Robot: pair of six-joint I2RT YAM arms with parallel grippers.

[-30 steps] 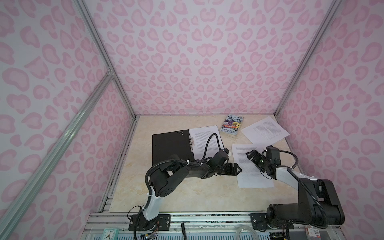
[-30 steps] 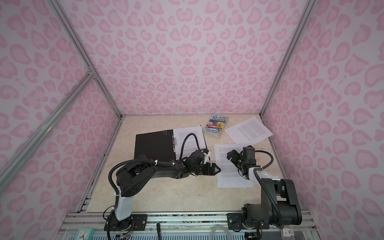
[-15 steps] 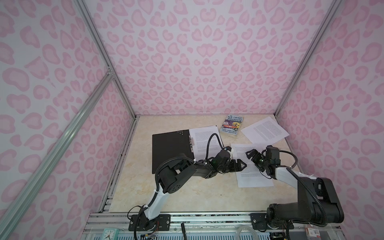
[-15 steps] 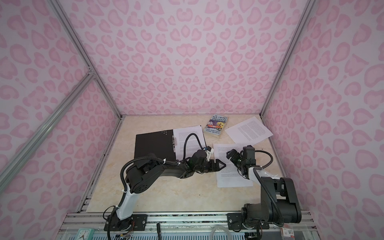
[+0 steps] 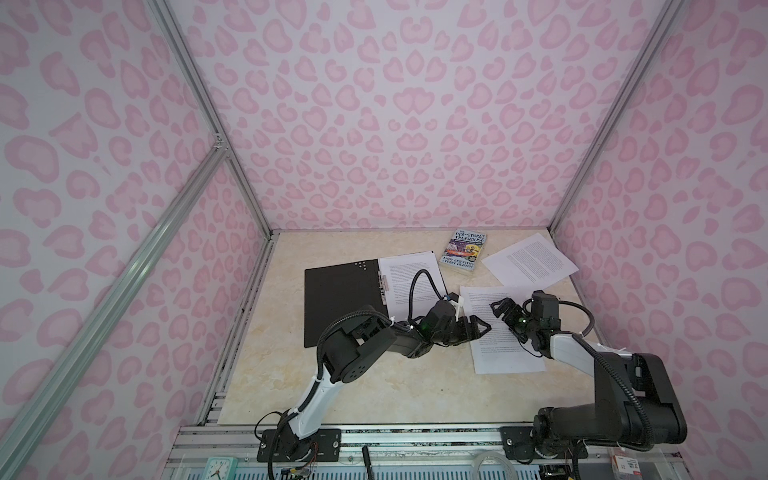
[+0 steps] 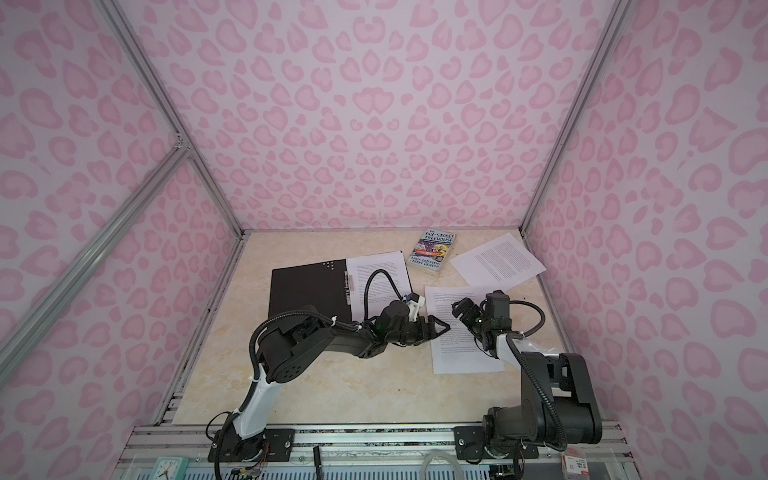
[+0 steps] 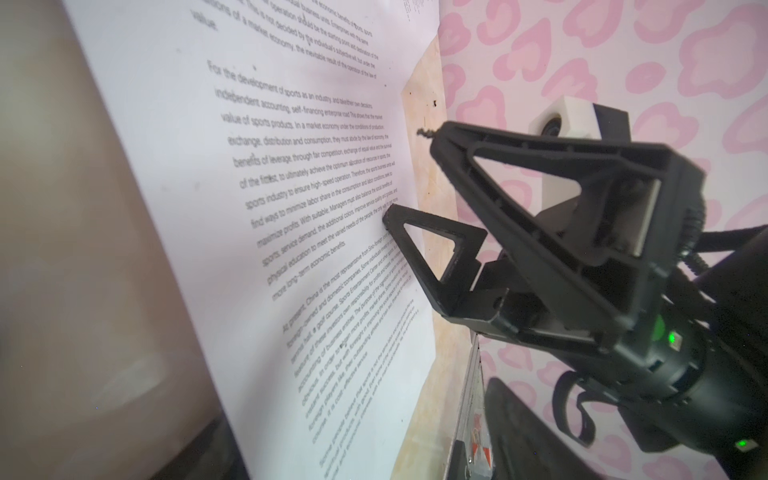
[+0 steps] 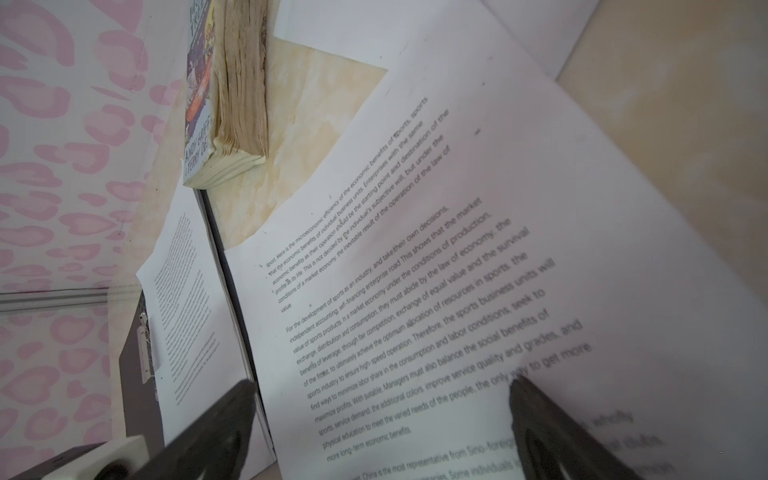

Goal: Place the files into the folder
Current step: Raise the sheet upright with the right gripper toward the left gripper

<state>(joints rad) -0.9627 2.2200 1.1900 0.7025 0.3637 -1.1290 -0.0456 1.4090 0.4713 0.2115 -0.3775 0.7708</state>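
Note:
The folder (image 5: 345, 303) (image 6: 309, 293) lies open, black inside up, with one of the files (image 5: 409, 280) on its right half. A second sheet (image 5: 505, 345) (image 6: 465, 349) (image 7: 232, 199) (image 8: 519, 232) lies flat on the table right of the folder. My left gripper (image 5: 482, 328) (image 6: 440, 328) is turned on its side at that sheet's left edge, jaws apart. My right gripper (image 5: 505, 309) (image 6: 465, 309) (image 7: 411, 174) (image 8: 374, 390) stands open over the sheet. One of its fingertips (image 8: 521, 386) presses on the paper, the other is lifted. A third sheet (image 5: 530, 262) lies at the back right.
A paperback book (image 5: 464, 251) (image 8: 232, 91) lies at the back between the folder and the third sheet. The third sheet overlaps the far corner of the second one. Pink patterned walls close in the table on three sides.
My left gripper has shifted a little toward the back at the second sheet's left edge, and its jaws have narrowed a little. The right gripper has stayed in place.

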